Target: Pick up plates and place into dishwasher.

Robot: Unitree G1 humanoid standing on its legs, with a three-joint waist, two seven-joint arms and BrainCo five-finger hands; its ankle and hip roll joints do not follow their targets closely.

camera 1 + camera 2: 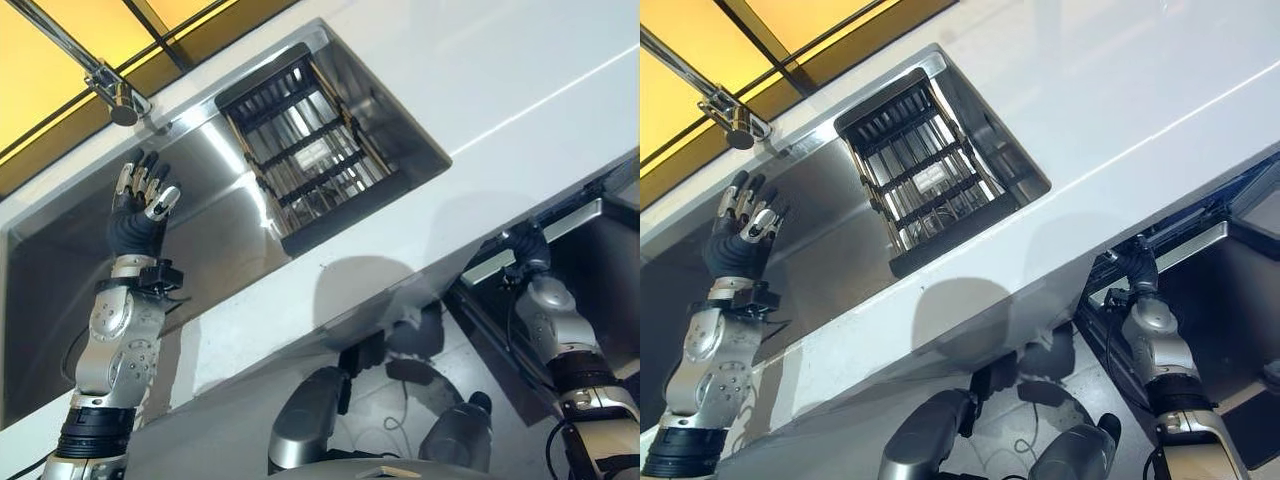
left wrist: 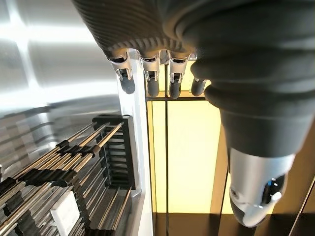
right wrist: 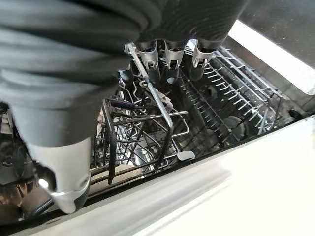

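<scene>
A black drying rack (image 1: 305, 150) with metal rods sits in the right end of the steel sink (image 1: 60, 290). Its slots stand bare apart from a small white piece (image 2: 64, 216) low inside. My left hand (image 1: 140, 205) is raised over the sink's left part, below the faucet and apart from the rack, its fingers (image 2: 150, 78) straight and holding nothing. My right hand (image 1: 528, 255) reaches under the counter's edge into the open dishwasher. Its fingers (image 3: 170, 61) hang relaxed and empty above the wire rack (image 3: 231, 93).
A faucet (image 1: 110, 90) stands at the sink's back edge. The white countertop (image 1: 500, 90) runs to the right of the sink. In the dishwasher, a wire cutlery basket (image 3: 138, 137) holds a silver utensil (image 3: 162, 108). The dishwasher's upper edge (image 1: 545, 235) lies close by my right wrist.
</scene>
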